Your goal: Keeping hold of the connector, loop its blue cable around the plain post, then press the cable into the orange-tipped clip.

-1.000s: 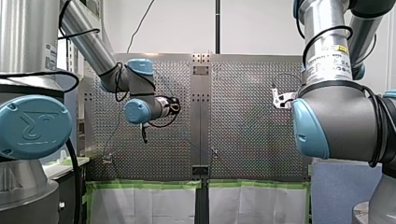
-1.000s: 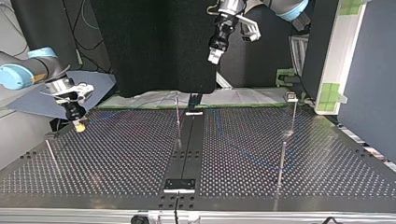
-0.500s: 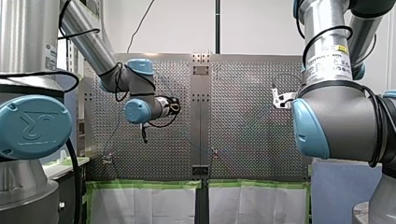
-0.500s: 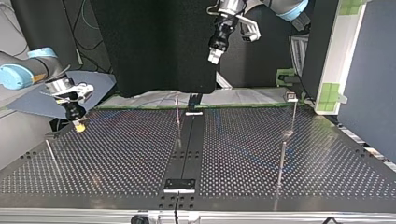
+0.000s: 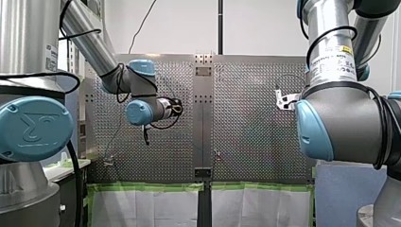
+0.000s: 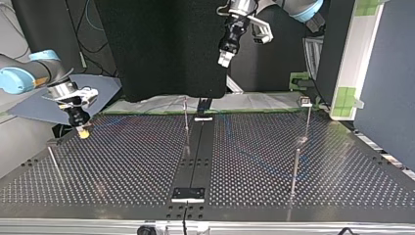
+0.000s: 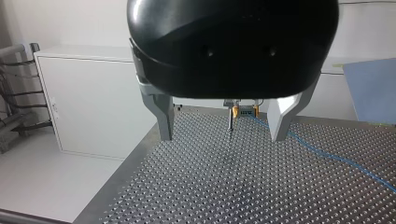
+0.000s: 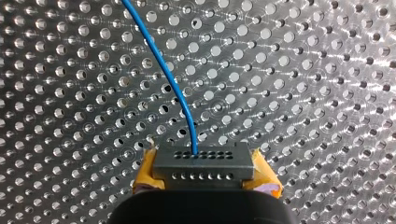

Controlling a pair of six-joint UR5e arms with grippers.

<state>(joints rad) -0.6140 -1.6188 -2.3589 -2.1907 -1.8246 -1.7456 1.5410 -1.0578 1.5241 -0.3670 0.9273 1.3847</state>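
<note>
Our right gripper [image 8: 204, 173] is closed on the connector [image 8: 204, 164], clamping it between the yellow pads [image 8: 145, 173]. The connector is a grey rectangular block with two rows of small holes. Its long axis runs crosswise, from one pad to the other. Its narrow edge points ahead of the gripper, toward the perforated table [image 8: 303, 70].

The blue cable [image 8: 173, 88] leaves the block at that forward edge, slightly off centre. It runs away from the gripper, bends in a shallow curve over the table surface and passes out of the right wrist view.

In the top view, the right gripper stands at the far left of the table, pointing down, with its tip low over the surface. The connector is too small to make out there.

Our left gripper [image 7: 220, 137] is open. Its two fingers [image 7: 161, 116] stand wide apart with nothing between them. In the top view it hangs high above the far edge of the table, near the middle, pointing down.

In the left wrist view, the plain post [image 7: 230, 122] stands upright on the table, ahead of the gripper and between its fingers. Our right gripper shows behind the post. The cable lies flat on the table there, running in a nearly straight line from the connector and out past one finger.
</note>
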